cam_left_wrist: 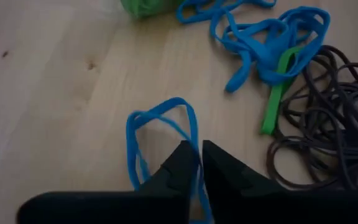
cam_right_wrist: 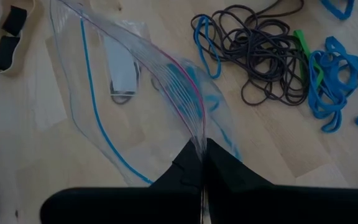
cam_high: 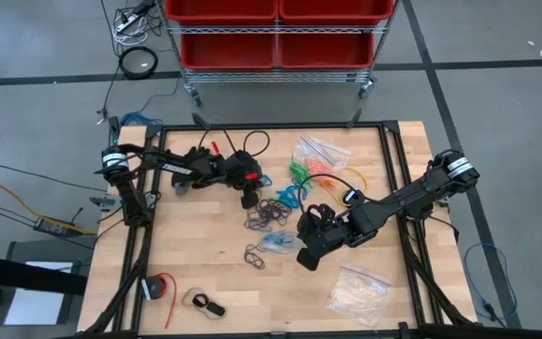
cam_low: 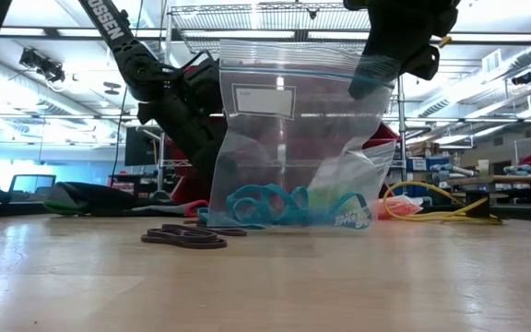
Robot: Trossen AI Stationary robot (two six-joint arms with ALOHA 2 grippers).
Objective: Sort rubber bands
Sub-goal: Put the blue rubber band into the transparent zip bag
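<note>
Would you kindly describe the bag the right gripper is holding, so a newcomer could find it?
On the wooden table, look near the middle, beside the dark rubber bands. There the right gripper pinches the clear bag by its top edge. Unlike the other bags, it holds blue bands.

The table [cam_high: 205, 235] carries a loose heap of rubber bands [cam_high: 269, 213] near its middle. Just right of the heap the right gripper [cam_high: 306, 256] holds up a plastic bag [cam_low: 289, 138] by its top edge, with some bands lying in the bottom of it. The left gripper [cam_high: 249, 200] sits just left of the heap, jaws nipped on one band [cam_left_wrist: 160, 134]. A second bag [cam_high: 358, 290] lies at the table's near right corner, and a shelf cart [cam_high: 276, 38] stands beyond the far edge.
</note>
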